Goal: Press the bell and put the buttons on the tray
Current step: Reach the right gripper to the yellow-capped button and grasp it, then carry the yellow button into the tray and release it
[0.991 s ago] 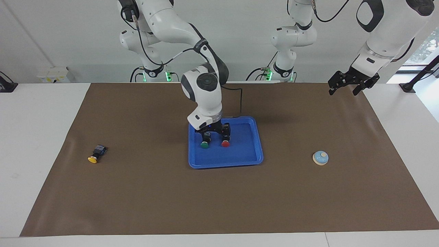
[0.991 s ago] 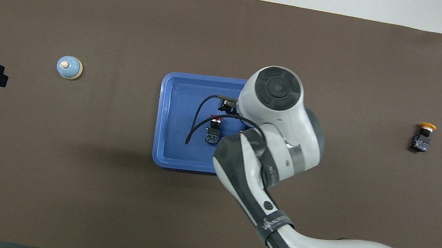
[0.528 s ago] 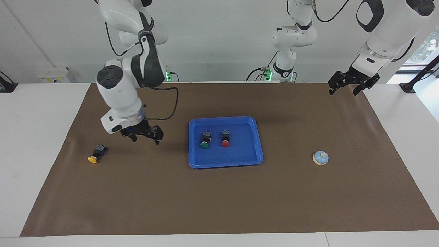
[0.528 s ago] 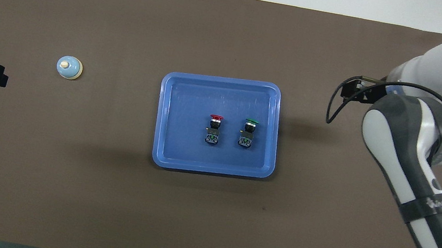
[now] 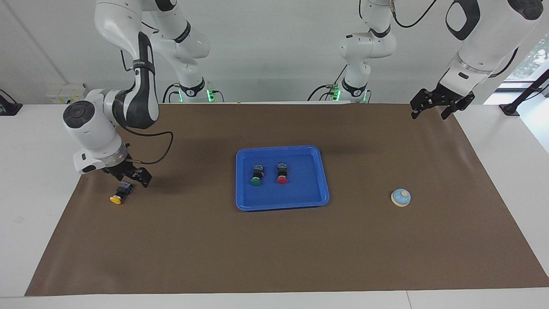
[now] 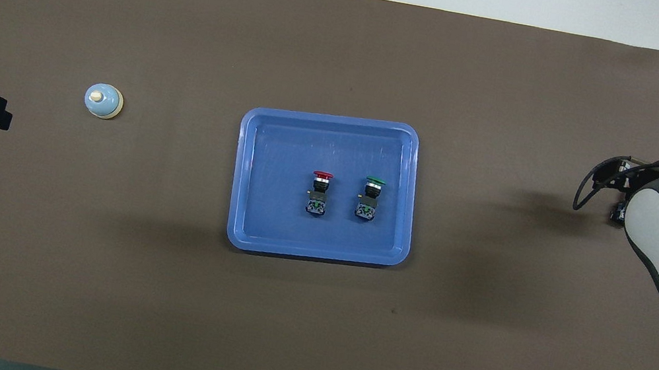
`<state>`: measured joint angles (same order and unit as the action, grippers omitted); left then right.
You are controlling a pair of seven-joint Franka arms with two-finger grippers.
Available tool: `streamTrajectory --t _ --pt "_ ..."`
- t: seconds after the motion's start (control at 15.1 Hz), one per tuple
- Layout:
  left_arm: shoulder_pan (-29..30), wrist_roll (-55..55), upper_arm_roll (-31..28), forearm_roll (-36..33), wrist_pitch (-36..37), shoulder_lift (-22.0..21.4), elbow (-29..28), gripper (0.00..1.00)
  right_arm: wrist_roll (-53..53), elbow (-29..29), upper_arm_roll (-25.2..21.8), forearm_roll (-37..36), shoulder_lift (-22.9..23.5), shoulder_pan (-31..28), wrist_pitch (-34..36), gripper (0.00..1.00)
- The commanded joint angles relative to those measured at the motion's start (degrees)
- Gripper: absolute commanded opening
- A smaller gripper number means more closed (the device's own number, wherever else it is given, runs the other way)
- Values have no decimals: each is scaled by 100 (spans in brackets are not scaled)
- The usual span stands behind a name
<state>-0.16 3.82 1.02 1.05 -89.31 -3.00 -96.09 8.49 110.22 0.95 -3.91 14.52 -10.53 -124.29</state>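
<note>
Nearest the robots I see my left gripper waiting with jaws apart and empty over the mat's edge. My right gripper hangs spread wide just above the yellow button. Farther out, the blue tray holds the green button and red button side by side, and the bell sits toward the left arm's end.

Table: a white table stood under the scene, its bare top showing around the mat on every side.
Mat: a brown mat covered most of the table.
Wall: a plain pale wall rose at the table's edge.
Window: a window with greenery outside showed beside the wall.
Light: even and soft, with faint shadows on the mat.
</note>
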Motion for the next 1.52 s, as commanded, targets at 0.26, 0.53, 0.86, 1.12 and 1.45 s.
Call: streamTrajectory --t 0.26,0.53,0.86,1.12,1.45 --pt "16 48 3 -61 71 -25 55 100 -224 289 90 -198 375 -615 -867 100" --pt "16 48 3 -61 71 -25 55 100 -172 281 99 -198 649 -625 -1265 100" --pt "16 48 3 -61 71 -25 55 100 -75 289 108 -189 640 -625 -1151 56" --pt "16 48 3 -61 71 -33 55 100 -180 280 108 -189 605 -625 -852 9" --pt "16 48 3 -61 71 -33 55 100 -427 79 125 -163 587 -564 -493 0"
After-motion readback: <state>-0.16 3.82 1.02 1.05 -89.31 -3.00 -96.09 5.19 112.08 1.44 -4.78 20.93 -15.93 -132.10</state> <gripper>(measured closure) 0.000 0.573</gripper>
